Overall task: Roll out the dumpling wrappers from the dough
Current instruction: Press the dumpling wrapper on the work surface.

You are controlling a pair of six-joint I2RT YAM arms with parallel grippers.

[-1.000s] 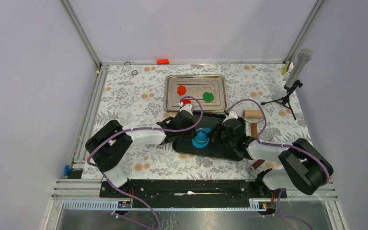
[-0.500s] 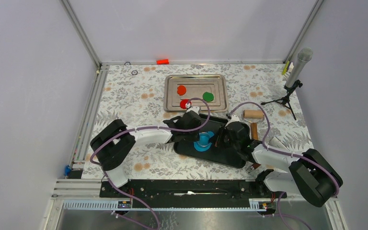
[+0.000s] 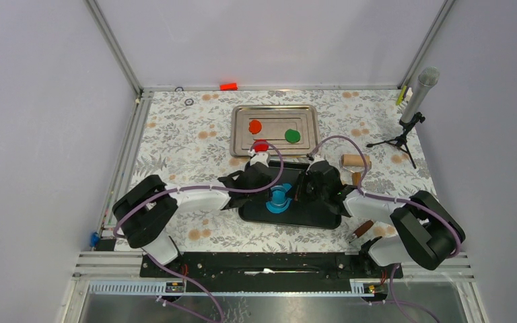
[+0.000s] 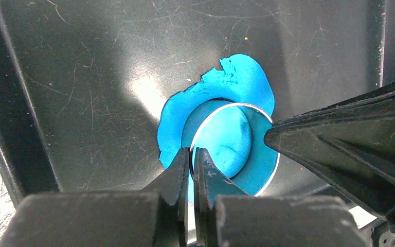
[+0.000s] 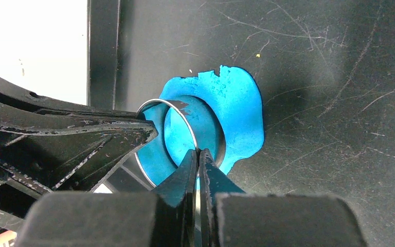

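Observation:
The blue dough (image 4: 239,77) lies as a thin ragged sheet on the black tray (image 3: 320,217). A metal ring cutter (image 4: 238,104) stands pressed into the dough (image 5: 241,105), with a round blue disc (image 4: 222,138) inside it. My left gripper (image 4: 192,153) is shut on the ring's near wall. My right gripper (image 5: 198,153) is shut on the ring cutter (image 5: 171,102) at the opposite side. From above, both grippers (image 3: 268,190) (image 3: 296,191) meet over the dough (image 3: 279,200). Finished wrappers, orange-red (image 3: 255,126), green (image 3: 293,135) and red (image 3: 261,145), sit in the steel tray (image 3: 274,111).
A wooden rolling pin (image 3: 355,161) lies right of the black tray. A microphone on a small tripod (image 3: 414,104) stands at the back right. An orange block (image 3: 228,86) rests at the far table edge. Walls enclose the flowered table on three sides.
Both arms and the black tray have shifted a little left, and the tray lies straighter than half a second ago. Both grippers stay shut on the ring.

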